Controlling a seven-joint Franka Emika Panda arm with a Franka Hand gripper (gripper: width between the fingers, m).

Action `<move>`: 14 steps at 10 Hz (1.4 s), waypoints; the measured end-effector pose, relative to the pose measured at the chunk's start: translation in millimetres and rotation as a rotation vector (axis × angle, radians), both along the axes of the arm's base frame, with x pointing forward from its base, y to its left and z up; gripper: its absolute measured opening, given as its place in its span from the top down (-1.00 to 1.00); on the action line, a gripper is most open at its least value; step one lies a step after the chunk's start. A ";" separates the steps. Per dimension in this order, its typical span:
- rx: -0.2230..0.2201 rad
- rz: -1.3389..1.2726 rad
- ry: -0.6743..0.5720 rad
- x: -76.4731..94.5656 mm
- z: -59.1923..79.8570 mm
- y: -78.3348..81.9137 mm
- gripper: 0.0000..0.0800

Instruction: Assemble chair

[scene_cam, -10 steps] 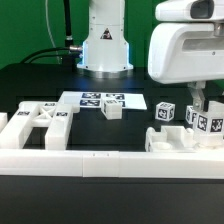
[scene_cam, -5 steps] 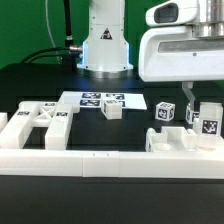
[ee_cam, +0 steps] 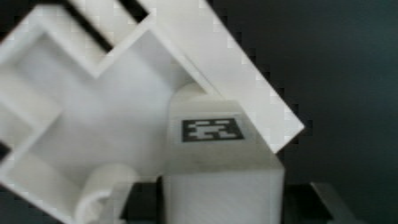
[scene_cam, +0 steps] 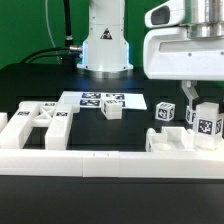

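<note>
Exterior view: tool [scene_cam: 196, 108] vertical, low

**Exterior view.** The camera sits low at the near edge of the table [scene_cam: 35, 85] and faces almost level across it toward the arm's base [scene_cam: 105, 45]. A long white rail [scene_cam: 90, 162] crosses the foreground. The gripper [scene_cam: 203, 118] fills the upper corner on the exterior view's right, close to the lens and partly cropped. The base stands well behind it.

**Wrist view.** The camera is mounted on the hand and looks along the fingers at very short range, and the picture is blurred. A tagged block [ee_cam: 214, 135] at the fingertips fills the centre, with a white panel [ee_cam: 89, 80] beyond it.

**Shared area.** Both views cover the tagged block and the white parts directly beneath the hand.
</note>
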State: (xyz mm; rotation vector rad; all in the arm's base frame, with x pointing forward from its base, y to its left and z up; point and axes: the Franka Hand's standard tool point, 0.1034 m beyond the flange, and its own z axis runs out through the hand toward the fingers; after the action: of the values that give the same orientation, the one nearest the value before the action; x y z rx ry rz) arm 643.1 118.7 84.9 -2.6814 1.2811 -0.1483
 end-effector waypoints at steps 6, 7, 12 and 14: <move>0.087 -0.337 0.037 0.3 0.1 -0.3 0.29; 0.076 -0.279 0.040 -0.8 -0.5 -0.1 0.01; 0.017 0.074 0.023 -3.5 -3.5 5.6 -0.61; -0.018 0.259 0.009 -4.5 -3.9 5.2 -0.62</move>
State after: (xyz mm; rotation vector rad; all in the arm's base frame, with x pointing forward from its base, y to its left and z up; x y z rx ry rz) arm 638.6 123.9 81.1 -2.8344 0.9256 -0.1141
